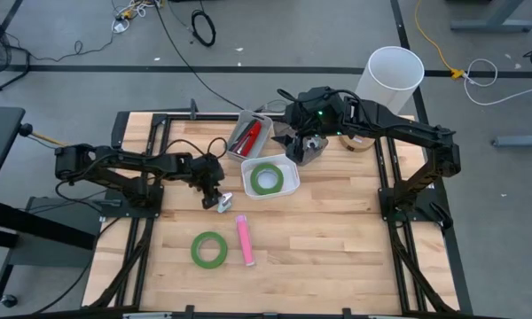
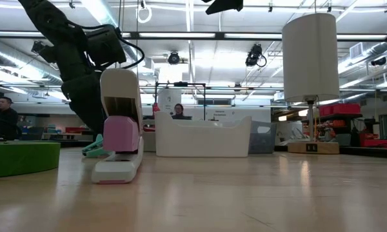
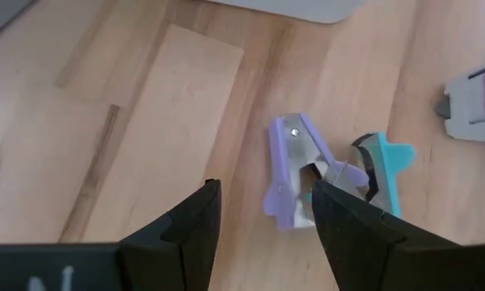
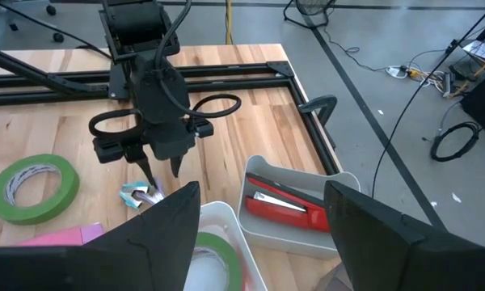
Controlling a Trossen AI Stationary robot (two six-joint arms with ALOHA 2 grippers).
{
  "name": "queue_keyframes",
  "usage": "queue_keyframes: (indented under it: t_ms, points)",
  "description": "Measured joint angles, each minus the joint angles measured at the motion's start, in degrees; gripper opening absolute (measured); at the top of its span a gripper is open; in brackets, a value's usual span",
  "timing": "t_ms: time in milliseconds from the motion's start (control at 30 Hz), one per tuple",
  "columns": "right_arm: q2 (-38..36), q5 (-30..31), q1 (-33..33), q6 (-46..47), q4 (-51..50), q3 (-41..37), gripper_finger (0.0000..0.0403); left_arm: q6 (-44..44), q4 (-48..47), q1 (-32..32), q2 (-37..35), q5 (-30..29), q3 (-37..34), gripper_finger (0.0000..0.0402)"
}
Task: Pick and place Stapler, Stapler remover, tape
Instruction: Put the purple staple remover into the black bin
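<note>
Two staple removers, one purple (image 3: 293,166) and one teal (image 3: 385,168), lie side by side on the wooden table (image 1: 337,239). My left gripper (image 3: 267,212) stands open just over them, pointing steeply down, its fingers either side of the purple one's near end; it also shows in the right wrist view (image 4: 163,168). A pink stapler (image 1: 245,239) and a green tape roll (image 1: 209,249) lie nearer the front edge. Another green tape roll (image 1: 267,178) lies in a white bin (image 1: 290,168). My right gripper (image 4: 263,234) hangs open, high above the bins.
A grey bin (image 1: 264,124) at the back holds a red stapler (image 1: 246,137). A tall lamp with a white shade (image 1: 395,75) stands on the table, toward the back right. Its brown wooden base is under the right arm. Bare wood stretches across the table's right half.
</note>
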Motion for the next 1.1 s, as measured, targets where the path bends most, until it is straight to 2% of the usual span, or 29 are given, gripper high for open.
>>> queue_keyframes:
  t_ms: [267,533,1100]
  points:
    - [0.0,0.0,0.01,-0.02,0.0,0.0,0.0262,0.2,-0.1,0.15,0.0,-1.76,0.0,0.0197]
    - [0.0,-0.07,0.01,-1.07,-0.01,0.0,0.0262,0.32,-3.03,0.15,0.02,-1.17,0.0,0.0197]
    - [0.0,-0.15,0.01,-1.1,0.02,0.0,0.0262,1.3,-0.42,0.09,1.4,1.26,0.02,0.0197]
